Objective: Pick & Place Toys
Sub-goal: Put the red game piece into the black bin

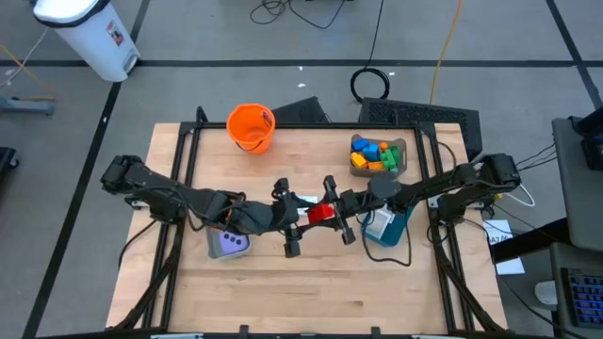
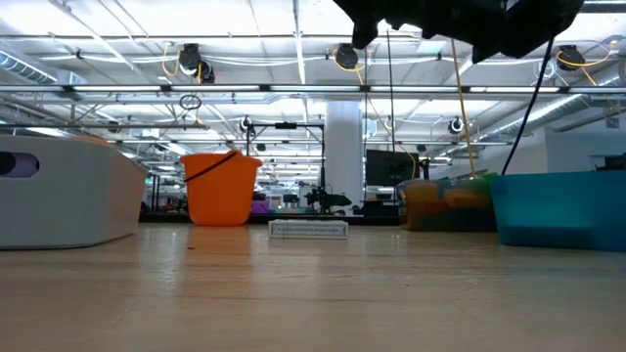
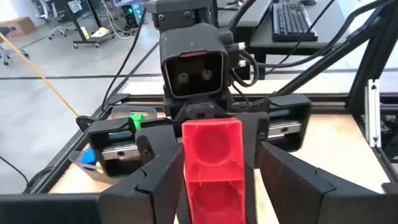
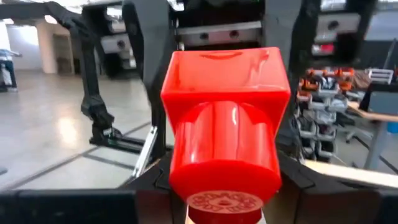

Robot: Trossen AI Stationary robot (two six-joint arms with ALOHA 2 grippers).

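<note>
A red plastic block (image 1: 322,213) hangs above the middle of the table between my two grippers, which face each other. My right gripper (image 1: 332,211) comes from the table's right and is shut on it; the block (image 4: 224,124) fills the right wrist view. My left gripper (image 1: 309,217) comes from the left. Its two fingers (image 3: 155,180) stand open on either side of the block's near end (image 3: 211,174), with a narrow gap showing on one side. More bright toys lie in a grey bin (image 1: 378,155) at the back right. My right gripper pinches the red block's end (image 3: 211,127) that points to the table's right between its two fingers. The fingers come level from the table's right and lie along the block. The block is lifted clear of the table and roughly level, its round stud (image 4: 224,202) toward my right wrist.
An orange bucket (image 1: 251,126) stands at the back of the table. A teal bin (image 1: 384,226) sits under my right arm and a pale grey bin (image 1: 229,243) under my left. A small white card (image 2: 308,229) lies mid-table. Bare wood lies along the near edge.
</note>
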